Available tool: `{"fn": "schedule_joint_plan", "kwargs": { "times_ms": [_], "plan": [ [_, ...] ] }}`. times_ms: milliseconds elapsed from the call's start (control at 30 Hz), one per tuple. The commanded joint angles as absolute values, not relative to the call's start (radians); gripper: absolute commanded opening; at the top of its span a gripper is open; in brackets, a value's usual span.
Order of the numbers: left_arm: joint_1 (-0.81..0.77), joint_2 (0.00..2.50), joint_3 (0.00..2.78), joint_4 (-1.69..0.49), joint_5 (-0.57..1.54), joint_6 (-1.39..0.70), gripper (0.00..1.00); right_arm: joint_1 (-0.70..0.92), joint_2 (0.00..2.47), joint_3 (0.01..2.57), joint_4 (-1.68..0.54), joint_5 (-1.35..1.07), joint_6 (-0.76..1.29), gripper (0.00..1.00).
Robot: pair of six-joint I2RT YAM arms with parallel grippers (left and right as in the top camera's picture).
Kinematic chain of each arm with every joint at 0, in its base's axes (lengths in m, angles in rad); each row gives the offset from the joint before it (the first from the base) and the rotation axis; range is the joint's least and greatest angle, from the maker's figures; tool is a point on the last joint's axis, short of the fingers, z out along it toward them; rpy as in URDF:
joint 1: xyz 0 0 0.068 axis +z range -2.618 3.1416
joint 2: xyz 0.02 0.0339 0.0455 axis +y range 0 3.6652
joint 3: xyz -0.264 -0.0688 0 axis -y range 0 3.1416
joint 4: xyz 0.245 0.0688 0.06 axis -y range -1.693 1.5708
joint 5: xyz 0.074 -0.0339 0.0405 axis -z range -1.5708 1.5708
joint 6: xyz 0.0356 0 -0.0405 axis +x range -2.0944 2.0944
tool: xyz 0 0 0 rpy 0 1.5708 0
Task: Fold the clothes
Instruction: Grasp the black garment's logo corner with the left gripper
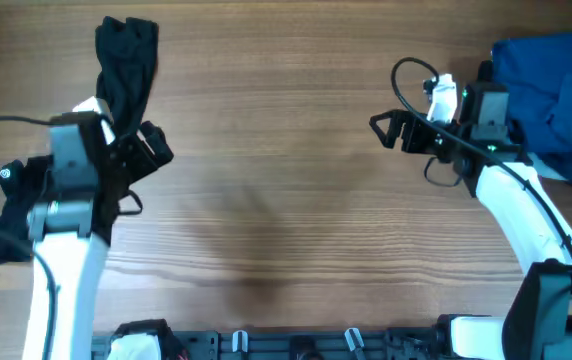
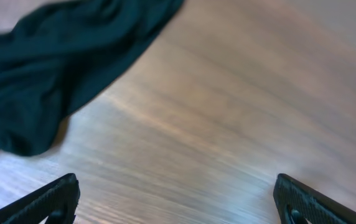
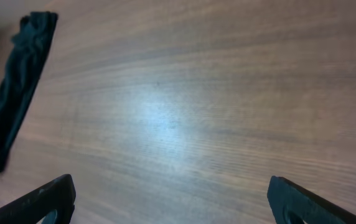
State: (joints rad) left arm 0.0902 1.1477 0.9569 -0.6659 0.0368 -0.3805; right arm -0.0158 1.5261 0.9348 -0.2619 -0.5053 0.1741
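**Task item.** One black garment [image 1: 126, 60] is found on the table [image 1: 286, 210], at its far left. It lies bunched into a long, narrow, crumpled heap and is not folded. In the overhead view its near end is overlapped by the left arm [image 1: 66, 230]. In the left wrist view the garment [image 2: 53, 68] fills the upper left, beyond and to the left of the left finger [image 2: 47, 199]. Bare wood is seen between cloth and finger. In the right wrist view the same garment [image 3: 16, 93] is seen as a dark strip at the far left edge, well apart from that arm's fingers [image 3: 47, 199].

**Left jaws.** They are spread wide above bare wood. Nothing is held between them.

**Right jaws.** They are spread wide and pointed toward the middle of the table, with only wood grain between them. Nothing is held. The right arm [image 1: 516, 200] is placed at the right side of the table.

**Other items.** A heap of bright blue cloth [image 1: 551, 90] is noted at the far right corner, just behind the right arm's wrist. Contact between the two cannot be told.
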Motion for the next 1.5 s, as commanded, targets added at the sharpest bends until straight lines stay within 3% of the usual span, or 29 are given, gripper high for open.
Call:
{"fn": "schedule_joint_plan", "kwargs": {
  "times_ms": [0,200,400,700,867,1167,1467],
  "plan": [
    [0.156,1.272,0.977,-0.667,-0.041,-0.445,1.0,0.078,1.524,1.082,-0.337,-0.345,0.051,1.0],
    [0.298,1.326,0.977,-0.746,-0.043,-0.48,1.0,0.258,1.536,1.278,-0.464,-0.137,-0.021,1.0],
    [0.435,1.322,0.976,-0.903,-0.043,-0.489,0.99,0.329,1.554,1.288,-0.442,-0.25,0.038,1.0],
    [0.643,1.325,0.974,-0.883,-0.043,-0.537,0.99,0.398,1.641,1.288,-0.395,-0.31,0.056,1.0],
    [0.661,1.356,0.974,-0.781,-0.043,-0.536,0.99,0.42,1.65,1.288,-0.337,-0.32,0.056,0.96],
    [0.659,1.46,0.974,-0.408,-0.047,-0.474,0.99,0.42,1.654,1.287,-0.326,-0.327,0.052,0.95],
    [0.658,1.522,0.974,-0.254,-0.078,-0.365,0.91,0.42,1.668,1.287,-0.326,-0.327,0.052,0.95]
  ]
}}
